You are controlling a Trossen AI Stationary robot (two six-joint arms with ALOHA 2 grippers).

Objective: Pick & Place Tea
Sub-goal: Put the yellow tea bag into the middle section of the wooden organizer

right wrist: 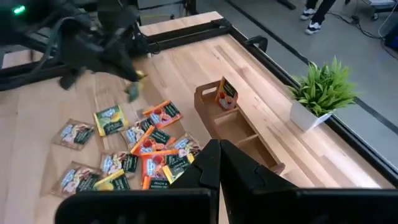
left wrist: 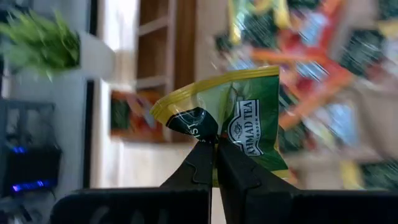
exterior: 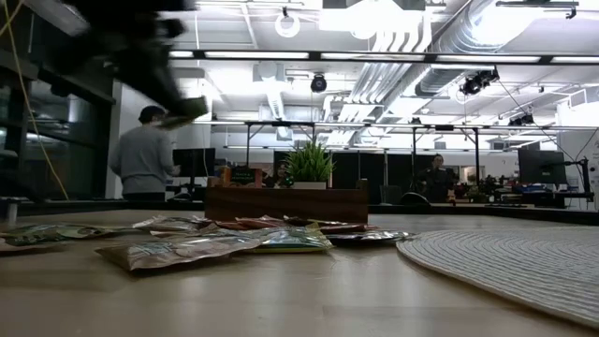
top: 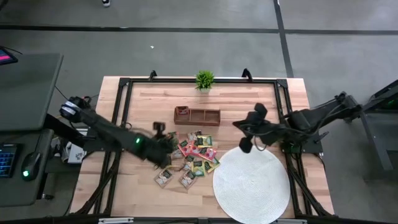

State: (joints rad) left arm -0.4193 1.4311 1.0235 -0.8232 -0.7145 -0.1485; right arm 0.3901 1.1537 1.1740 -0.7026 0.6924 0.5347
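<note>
Tabletop [top: 149, 99] of pale wood, bearing at its near right side a round white woven mat [top: 252, 183]. Lying just left of the mat, some touching its rim: a loose heap of tea packets [top: 193, 158], small flat squares in pink-red, yellow and green with dark labels, several overlapping.

Hovering over the left edge of that heap: the left end effector [top: 168, 144], reaching in from the left side. Pinching one green and yellow tea packet [left wrist: 249, 118] by its edge between tightly pressed fingers [left wrist: 198, 165], and holding it raised clear of the tabletop, as seen blurred in the low view.

Hanging above the far edge of the mat, right of the heap: the right end effector [top: 244, 135], fingers pressed together and gripping nothing.

Standing beyond the heap: a low wooden organizer [top: 197, 116] divided into compartments, holding one red packet [right wrist: 227, 93] upright in its left end compartment.

Sitting farther back, at the far edge of the tabletop: a small green potted plant [top: 204, 79] in a white pot.

Showing beyond, in the low view: an office room with a person [exterior: 145, 154] standing, back turned.
</note>
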